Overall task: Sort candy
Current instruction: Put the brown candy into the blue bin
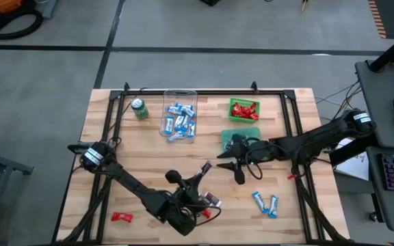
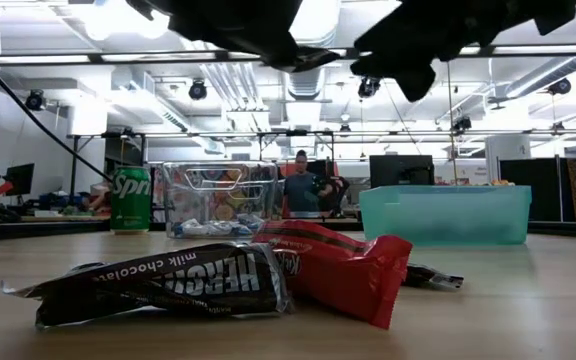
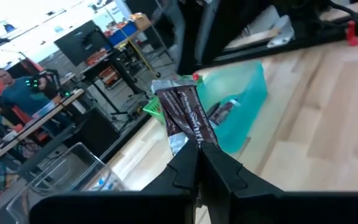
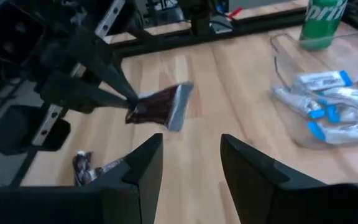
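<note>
My left gripper (image 1: 202,171) is near the table's middle front, shut on a black-and-silver candy (image 3: 185,115), which also shows in the right wrist view (image 4: 160,106). My right gripper (image 1: 232,171) hangs open just to its right, in front of the teal bin (image 1: 241,137), and touches nothing. Blue-and-white candies lie in the clear bin (image 1: 180,113). Red ones fill the small green bin (image 1: 243,109). Loose candies lie on the table: a red one (image 1: 121,217), two blue ones (image 1: 265,203), and two black ones (image 2: 168,285) beside a red one (image 2: 338,265). My left gripper pinches the candy's silver crimped end (image 3: 180,144) between its two fingertips. The fingers lie nearly level and point toward the far right, at the teal bin. The bar sticks out beyond the fingertips, along their line, lifted clear of the table.
A green soda can (image 1: 139,108) stands at the far left beside the clear bin. A black frame runs along the table's edges. Bare wood lies at the near right, around the blue candies. Beyond the far edge the low view shows a person (image 2: 301,190).
</note>
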